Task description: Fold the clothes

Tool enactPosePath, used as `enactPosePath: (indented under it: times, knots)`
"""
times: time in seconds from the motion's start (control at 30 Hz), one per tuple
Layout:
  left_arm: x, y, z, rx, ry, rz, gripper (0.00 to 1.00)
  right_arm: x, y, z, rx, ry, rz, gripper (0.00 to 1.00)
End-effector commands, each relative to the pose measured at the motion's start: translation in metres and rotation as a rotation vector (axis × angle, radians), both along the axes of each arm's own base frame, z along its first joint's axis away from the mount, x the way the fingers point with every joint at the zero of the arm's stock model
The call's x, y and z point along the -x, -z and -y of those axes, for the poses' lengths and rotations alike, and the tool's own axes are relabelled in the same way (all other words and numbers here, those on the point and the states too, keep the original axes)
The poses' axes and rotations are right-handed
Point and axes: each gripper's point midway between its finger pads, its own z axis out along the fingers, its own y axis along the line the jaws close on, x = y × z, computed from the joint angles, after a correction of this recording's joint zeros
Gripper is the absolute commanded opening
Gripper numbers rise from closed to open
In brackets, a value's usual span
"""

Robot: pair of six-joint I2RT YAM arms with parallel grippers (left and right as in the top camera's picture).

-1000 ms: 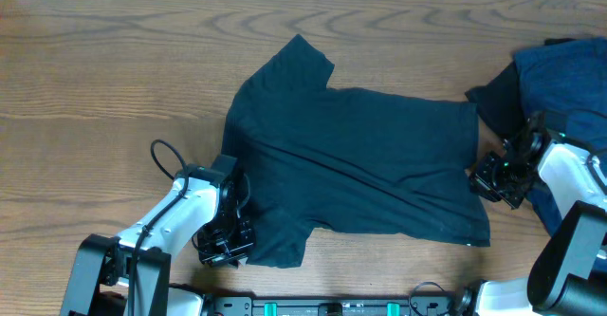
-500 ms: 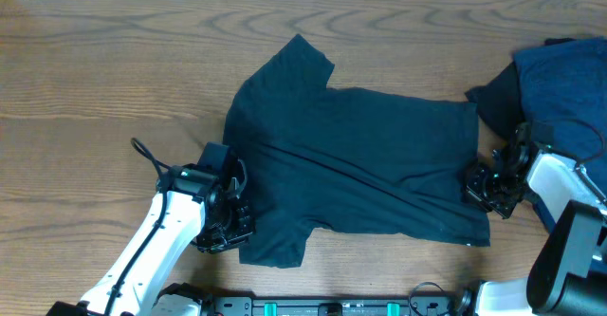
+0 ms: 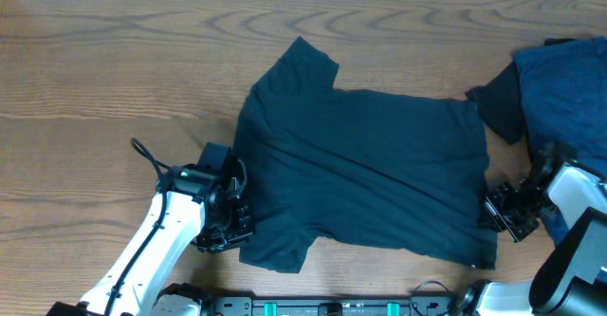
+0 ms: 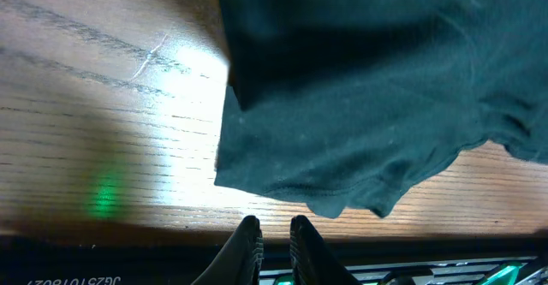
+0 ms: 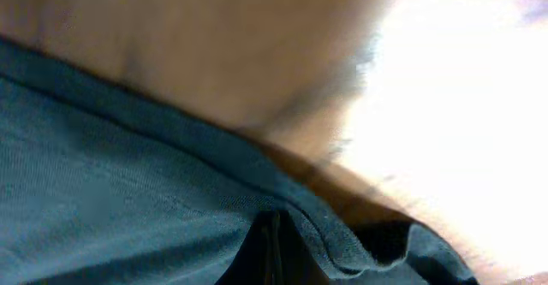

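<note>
In the right wrist view, the right tool's fingertips show plainly in front of the T-shirt.

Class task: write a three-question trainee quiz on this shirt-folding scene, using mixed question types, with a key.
1. True or false: the T-shirt lies spread open on the table, not yet folded.
2. Multiple choice: in the overhead view, the heap of other clothes sits at A) the table's right edge, B) its left edge, C) its middle.
3. Short answer: which is at the T-shirt's hem corner, the left end effector or the right end effector?
Key: 1 true; 2 A; 3 right.
</note>
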Motion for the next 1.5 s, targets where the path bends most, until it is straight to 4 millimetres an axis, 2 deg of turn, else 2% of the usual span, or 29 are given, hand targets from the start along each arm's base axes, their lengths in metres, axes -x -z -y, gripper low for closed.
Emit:
enactPosePath:
  times: [0.0,0.13,0.27,0.37,0.5,0.63,0.7,0.9,1.0,1.13,1.2,1.3,1.37,1.47]
  knots:
    - [-0.004,-0.004,0.003,0.019,0.025,0.024,0.15,0.021,0.011,0.013,0.06,0.052,-0.097,0.01]
    - [-0.005,-0.005,0.003,0.022,0.037,0.031,0.15,0.0,0.002,0.009,0.001,0.057,-0.024,0.01]
    - [-0.016,-0.015,0.007,0.038,0.068,0.082,0.15,-0.04,-0.022,0.002,-0.096,-0.031,0.139,0.01]
    - [-0.034,-0.034,0.011,0.054,0.075,0.15,0.15,-0.067,-0.05,-0.002,-0.151,-0.119,0.244,0.01]
    - [-0.059,-0.068,0.018,0.075,0.094,0.249,0.15,-0.081,-0.082,-0.003,-0.139,-0.198,0.259,0.01]
    - [-0.082,-0.093,0.017,0.055,0.091,0.345,0.15,-0.09,-0.092,-0.006,-0.101,-0.253,0.26,0.01]
    - [-0.093,-0.103,0.017,0.044,0.09,0.39,0.16,-0.098,-0.092,-0.009,-0.086,-0.279,0.282,0.05]
    - [-0.127,-0.114,0.021,0.027,0.137,0.473,0.16,-0.117,-0.09,-0.023,-0.022,-0.381,0.322,0.28]
    - [-0.15,-0.119,0.027,0.025,0.156,0.473,0.15,-0.129,-0.089,-0.024,0.041,-0.429,0.345,0.64]
    - [-0.192,-0.118,0.039,0.023,0.174,0.469,0.16,-0.144,-0.091,-0.025,0.079,-0.455,0.4,0.78]
    - [-0.219,-0.116,0.047,0.025,0.191,0.492,0.15,-0.148,-0.092,-0.024,0.087,-0.455,0.414,0.99]
    - [-0.255,-0.113,0.057,0.033,0.192,0.541,0.14,-0.148,-0.092,-0.024,0.088,-0.455,0.416,0.99]
    - [-0.277,-0.108,0.063,0.039,0.19,0.575,0.06,-0.148,-0.092,-0.024,0.088,-0.455,0.416,0.99]
    - [-0.304,-0.09,0.07,0.044,0.2,0.619,0.06,-0.148,-0.092,-0.024,0.088,-0.455,0.416,0.99]
